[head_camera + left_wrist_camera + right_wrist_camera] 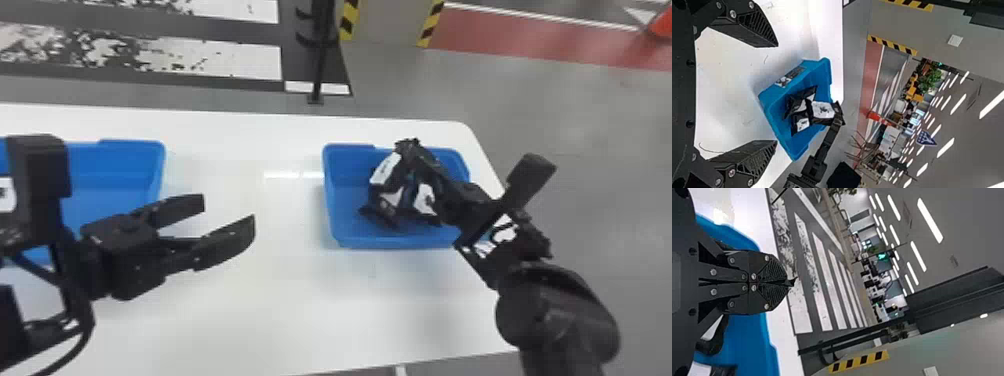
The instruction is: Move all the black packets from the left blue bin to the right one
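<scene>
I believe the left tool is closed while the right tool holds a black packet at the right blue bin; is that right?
In the head view, the left tool is open, not closed; the right tool holds a black packet at the right blue bin.

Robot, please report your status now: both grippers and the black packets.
Left gripper open over table, empty. Right gripper shut on black packet, over right bin. At least two other packets in bin; no obstruction seen.

In the head view, the left edge crops the left bin [131, 145], partly hidden by the left arm [40, 185], while the right arm [555, 315] obscures part of the right bin [328, 200].
</scene>
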Controlling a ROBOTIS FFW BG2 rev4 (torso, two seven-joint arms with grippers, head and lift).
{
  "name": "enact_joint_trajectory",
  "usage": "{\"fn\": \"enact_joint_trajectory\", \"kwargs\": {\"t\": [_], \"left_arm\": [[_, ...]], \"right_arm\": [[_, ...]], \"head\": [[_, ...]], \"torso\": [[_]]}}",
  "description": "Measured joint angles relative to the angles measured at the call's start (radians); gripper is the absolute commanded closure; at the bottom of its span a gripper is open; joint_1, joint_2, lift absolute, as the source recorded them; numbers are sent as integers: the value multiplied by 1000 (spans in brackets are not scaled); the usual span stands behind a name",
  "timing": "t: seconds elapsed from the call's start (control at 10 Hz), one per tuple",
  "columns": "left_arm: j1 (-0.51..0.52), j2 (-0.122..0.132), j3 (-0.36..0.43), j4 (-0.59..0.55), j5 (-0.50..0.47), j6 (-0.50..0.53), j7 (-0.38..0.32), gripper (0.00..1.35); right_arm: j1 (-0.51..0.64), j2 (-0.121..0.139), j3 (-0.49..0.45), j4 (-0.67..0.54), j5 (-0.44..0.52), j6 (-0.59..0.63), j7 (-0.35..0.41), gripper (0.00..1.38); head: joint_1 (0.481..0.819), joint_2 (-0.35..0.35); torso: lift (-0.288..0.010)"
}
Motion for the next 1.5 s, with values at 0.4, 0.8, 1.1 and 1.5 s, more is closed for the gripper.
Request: {"fn": "enact_joint_trajectory", "kwargs": {"t": [0.4,0.8,1.1,1.5], "left_arm": [[21,-14,69,-12,-17,-35,4,185],[29,-23,219,-14,-105,-47,18,167],[-1,-23,328,-6,-216,-6,50,160],[-165,6,338,202,-329,52,82,157]], "right_arm": [[9,10,-52,56,112,-29,-22,111],[312,87,-62,-310,261,-167,-103,114],[541,134,-42,-475,288,-371,-147,116],[795,136,6,-637,300,-418,-170,117]], "head": [[695,-236],[695,-132],[695,-15],[695,135]], "torso": [[-140],[-140],[-140],[-140]]}}
